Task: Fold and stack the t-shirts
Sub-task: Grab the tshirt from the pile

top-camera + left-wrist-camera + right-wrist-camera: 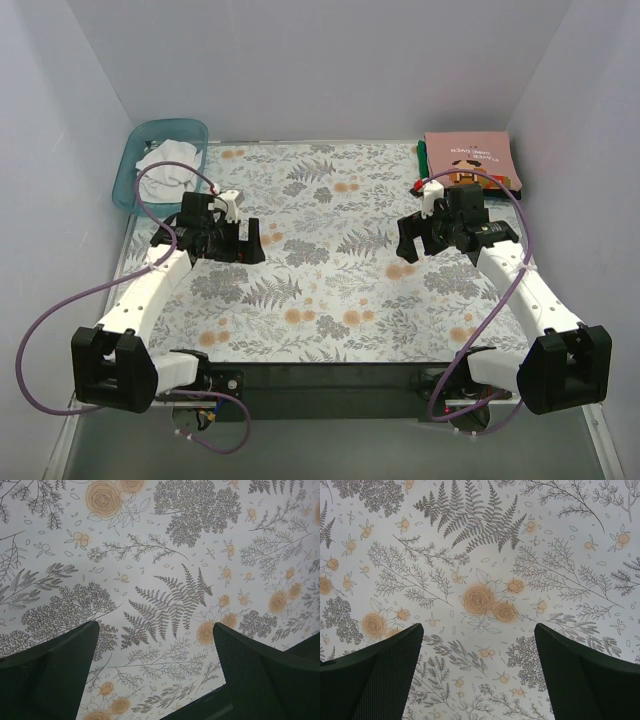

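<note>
Black bases at the bottom of the top view, left arm point(110, 365) at lower left, right arm point(565, 365) at lower right, purple cables point(40, 340) looping off each. Farther up, white forearms angled inward over the floral bench point(330, 300). Left gripper point(247, 243) left of centre, wide open, holding nothing; in its wrist view, dark fingers point(55, 670) well apart at the lower corners, only printed ferns and orange blooms between. Right gripper point(410, 240) right of centre, likewise spread wide with nothing held; fingers point(585, 675) apart over the same pattern. Beyond, at upper left, translucent teal tray point(128, 180) with crumpled white t-shirt point(170, 162) inside. At upper right, near the back wall, folded salmon-pink t-shirt point(468, 160), print facing up, lying on dark green t-shirt point(421, 156) visible along its left edge. Both grippers well apart from every shirt.
</note>
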Robot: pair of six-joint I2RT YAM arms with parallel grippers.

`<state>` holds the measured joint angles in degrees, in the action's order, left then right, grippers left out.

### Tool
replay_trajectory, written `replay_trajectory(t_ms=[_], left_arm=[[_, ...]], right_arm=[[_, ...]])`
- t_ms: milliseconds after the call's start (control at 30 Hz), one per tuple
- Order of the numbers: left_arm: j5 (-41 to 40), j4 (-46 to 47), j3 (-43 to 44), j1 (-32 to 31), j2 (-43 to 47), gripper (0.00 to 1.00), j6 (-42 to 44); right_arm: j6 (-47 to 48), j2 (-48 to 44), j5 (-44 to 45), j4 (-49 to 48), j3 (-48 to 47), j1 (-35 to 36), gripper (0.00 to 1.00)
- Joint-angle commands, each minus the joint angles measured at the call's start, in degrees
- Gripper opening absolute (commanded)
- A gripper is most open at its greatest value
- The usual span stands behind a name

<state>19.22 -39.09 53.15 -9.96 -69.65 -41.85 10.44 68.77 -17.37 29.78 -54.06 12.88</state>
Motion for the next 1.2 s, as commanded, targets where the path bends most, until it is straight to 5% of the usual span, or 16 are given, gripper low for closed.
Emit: replay_trajectory(t_ms=[0,300,700,867,1167], left_arm=[[1.69,-2.30,5.81,0.20,-1.62,0.98,3.26],[-3.58,-2.57,27.51,2.21,-14.08,0.98,3.62],[-6.56,4.81,67.31,21.63,-44.15,0.98,-3.85],[-9.46,8.41,72.54,26.48,-55.74,0.98,-4.13],[-15.97,18.61,68.23,27.09,-66.57,0.98,3.17]], right_arm=[[1.08,-0.48,-0.83,-1.22,-0.43,-0.05,0.98],[2.13,2.68,-0.39,0.28,-1.57,-0.14,0.98],[2.05,7.69,-1.79,0.89,-3.41,-0.14,0.98],[1.78,9.18,-3.29,0.81,-3.51,-0.14,0.98],[1.43,13.75,-3.64,1.68,-5.52,-0.23,0.98]])
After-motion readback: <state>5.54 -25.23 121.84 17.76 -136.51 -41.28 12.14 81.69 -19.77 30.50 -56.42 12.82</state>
